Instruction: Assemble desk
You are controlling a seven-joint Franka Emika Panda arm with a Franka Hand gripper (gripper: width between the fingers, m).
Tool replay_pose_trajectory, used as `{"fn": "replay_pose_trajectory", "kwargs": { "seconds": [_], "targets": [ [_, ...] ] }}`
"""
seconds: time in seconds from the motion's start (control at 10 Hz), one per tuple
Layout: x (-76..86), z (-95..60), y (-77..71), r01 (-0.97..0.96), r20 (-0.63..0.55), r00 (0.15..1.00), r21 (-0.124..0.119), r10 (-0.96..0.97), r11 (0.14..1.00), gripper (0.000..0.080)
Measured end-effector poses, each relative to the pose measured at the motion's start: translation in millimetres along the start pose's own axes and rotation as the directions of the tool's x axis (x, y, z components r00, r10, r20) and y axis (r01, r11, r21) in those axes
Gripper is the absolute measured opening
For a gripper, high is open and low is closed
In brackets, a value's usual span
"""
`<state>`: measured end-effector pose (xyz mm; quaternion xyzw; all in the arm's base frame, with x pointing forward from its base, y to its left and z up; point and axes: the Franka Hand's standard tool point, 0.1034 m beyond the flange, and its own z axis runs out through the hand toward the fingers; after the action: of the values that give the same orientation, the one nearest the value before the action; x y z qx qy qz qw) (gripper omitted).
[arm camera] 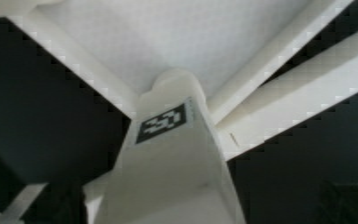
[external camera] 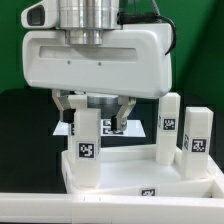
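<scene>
The white tabletop [external camera: 150,178] with its raised rim lies at the front of the exterior view. A white square leg [external camera: 88,150] with a black-and-white tag stands upright at its left corner. My gripper [external camera: 97,120] is just above and around this leg's top. Its fingers [external camera: 68,106] are spread wider than the leg, with gaps on both sides, so it is open. In the wrist view the same leg [arm camera: 167,160] fills the middle, with the tabletop's rims [arm camera: 282,90] running behind it. My fingertips do not show clearly there.
Two more white tagged legs [external camera: 170,125] [external camera: 197,140] stand upright at the exterior view's right, by the tabletop's far side. The marker board [external camera: 142,127] lies on the black table behind the gripper. The robot's large white wrist housing [external camera: 95,60] hangs over the scene.
</scene>
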<state>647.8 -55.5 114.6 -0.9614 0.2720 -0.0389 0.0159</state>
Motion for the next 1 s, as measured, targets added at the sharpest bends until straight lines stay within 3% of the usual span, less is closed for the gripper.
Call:
{"fn": "replay_pose_trajectory", "kwargs": {
  "seconds": [0.4,0.9,1.0],
  "targets": [
    [1.1,0.0,2.3,0.255,-0.001,0.967,-0.009,-0.255,0.967,0.0649],
    [2.0,0.7,4.6,0.427,-0.003,0.904,-0.016,-0.427,0.904,0.0649],
    [2.0,0.6,4.5,0.426,-0.003,0.905,-0.016,-0.426,0.905,0.0520]
  ]
}}
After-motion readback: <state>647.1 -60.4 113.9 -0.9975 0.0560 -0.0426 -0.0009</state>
